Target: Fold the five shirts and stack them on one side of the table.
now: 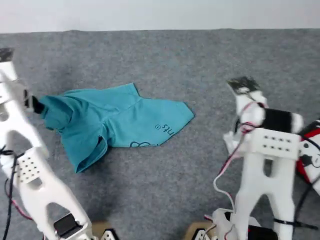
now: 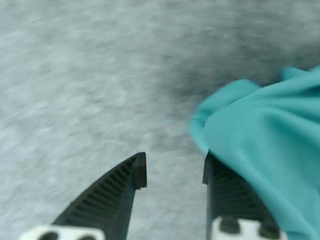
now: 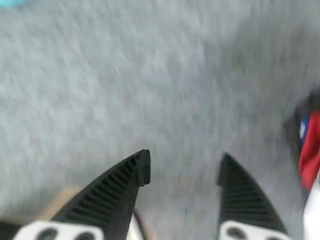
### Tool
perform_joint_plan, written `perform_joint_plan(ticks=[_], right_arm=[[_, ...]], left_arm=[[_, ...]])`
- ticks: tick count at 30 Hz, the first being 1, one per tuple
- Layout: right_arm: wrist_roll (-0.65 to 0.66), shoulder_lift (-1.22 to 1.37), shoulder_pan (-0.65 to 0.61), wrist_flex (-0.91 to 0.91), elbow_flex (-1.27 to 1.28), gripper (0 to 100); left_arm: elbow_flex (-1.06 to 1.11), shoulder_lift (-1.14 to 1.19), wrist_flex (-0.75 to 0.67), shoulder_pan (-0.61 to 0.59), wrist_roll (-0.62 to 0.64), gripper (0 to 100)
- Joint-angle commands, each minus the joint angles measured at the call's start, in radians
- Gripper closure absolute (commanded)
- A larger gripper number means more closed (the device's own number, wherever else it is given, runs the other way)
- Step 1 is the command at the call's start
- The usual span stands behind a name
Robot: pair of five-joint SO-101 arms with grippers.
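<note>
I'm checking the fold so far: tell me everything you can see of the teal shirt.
The teal shirt lies rumpled and partly doubled over near the middle of the grey carpet-like table. It looks like thin soft cloth with dark print near one edge. Its bunched end meets the left gripper, jaws open, cloth beside one of its fingers.

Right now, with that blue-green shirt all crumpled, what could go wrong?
The left gripper is open at the teal shirt's bunched edge, fabric beside one finger; closing might pinch several layers or drag the shirt instead of folding it. The red shirt lies close beside the right arm, which might knock it.
</note>
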Motion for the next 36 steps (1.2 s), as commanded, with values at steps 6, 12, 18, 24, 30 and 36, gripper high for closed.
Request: perform_joint_plan(ticks=[6,12,18,24,30,36], right_arm=[[-0.114,0.306,-0.159,-0.251,-0.256,73.8],[-0.126,0.69,-0.214,-0.208,-0.686,73.8],[-0.12,1.064,-0.314,-0.111,-1.105,73.9],[-0.12,1.382,-0.366,0.007,-1.444,73.9],[-0.12,1.603,-0.39,0.147,-1.705,76.9],[-0.12,1.629,-0.395,0.156,-1.754,98.7]], left_arm=[[-0.03,-0.212,0.021,-0.092,-0.012,80],[0.001,-0.245,0.021,-0.117,-0.012,80],[0.131,-0.252,0.021,-0.158,-0.012,81],[0.194,-0.25,0.02,-0.204,-0.012,81],[0.222,-0.247,0.02,-0.207,-0.014,81],[0.222,-0.244,0.02,-0.206,-0.008,81]])
